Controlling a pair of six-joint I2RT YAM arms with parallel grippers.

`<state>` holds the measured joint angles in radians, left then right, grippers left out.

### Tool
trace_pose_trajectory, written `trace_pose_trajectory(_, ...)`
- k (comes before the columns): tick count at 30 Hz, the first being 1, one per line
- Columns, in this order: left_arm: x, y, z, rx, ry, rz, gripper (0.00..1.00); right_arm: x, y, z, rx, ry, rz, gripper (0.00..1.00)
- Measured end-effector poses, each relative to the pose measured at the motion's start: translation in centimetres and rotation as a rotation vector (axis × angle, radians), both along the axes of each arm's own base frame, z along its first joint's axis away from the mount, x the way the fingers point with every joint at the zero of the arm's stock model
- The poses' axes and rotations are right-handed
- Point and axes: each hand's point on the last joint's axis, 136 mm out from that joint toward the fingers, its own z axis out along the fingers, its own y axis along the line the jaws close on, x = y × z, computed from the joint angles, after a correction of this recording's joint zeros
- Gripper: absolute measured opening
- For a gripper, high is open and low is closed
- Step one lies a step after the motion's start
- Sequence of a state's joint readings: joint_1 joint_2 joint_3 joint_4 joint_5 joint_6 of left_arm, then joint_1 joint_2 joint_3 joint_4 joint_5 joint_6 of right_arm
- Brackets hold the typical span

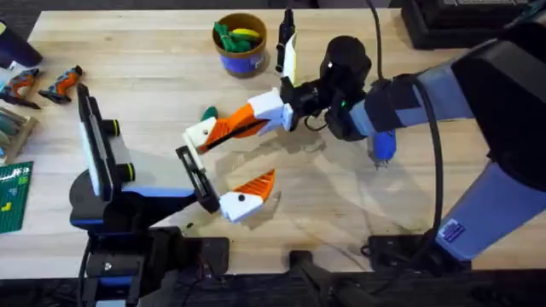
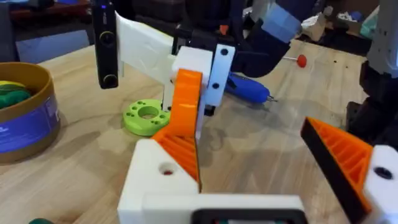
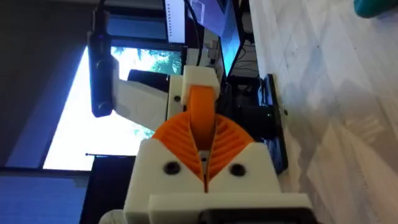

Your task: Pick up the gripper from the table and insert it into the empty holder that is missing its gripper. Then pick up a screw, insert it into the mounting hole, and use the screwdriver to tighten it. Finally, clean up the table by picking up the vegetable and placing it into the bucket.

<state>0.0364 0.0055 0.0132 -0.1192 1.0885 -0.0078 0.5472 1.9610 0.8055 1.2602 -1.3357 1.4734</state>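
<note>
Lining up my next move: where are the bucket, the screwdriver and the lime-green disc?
bucket [image 1: 241, 56], overhead view, blue side wall.
screwdriver [image 2: 249, 89], left wrist view, blue body.
lime-green disc [image 2: 147, 116], left wrist view, top face beside the hole.

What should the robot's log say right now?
stage: inserting | right gripper shut on orange gripper tip at holder | left gripper open | vegetable on table

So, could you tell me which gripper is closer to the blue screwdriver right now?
The right gripper is nearer, though its fingers point away; the blue screwdriver lies on the table beside that arm's wrist. The left gripper sits further off, toward the table's near edge.
</note>
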Motion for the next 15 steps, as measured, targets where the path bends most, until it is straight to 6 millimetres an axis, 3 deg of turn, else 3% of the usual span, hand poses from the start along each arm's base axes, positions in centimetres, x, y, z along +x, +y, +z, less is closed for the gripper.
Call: trace_pose_trajectory(15, -0.1, -0.06, 0.0, -0.003, 0.004, -0.006, 0.986, -0.27, -0.03, -0.14, -0.003, 0.005, -0.008, 0.009)
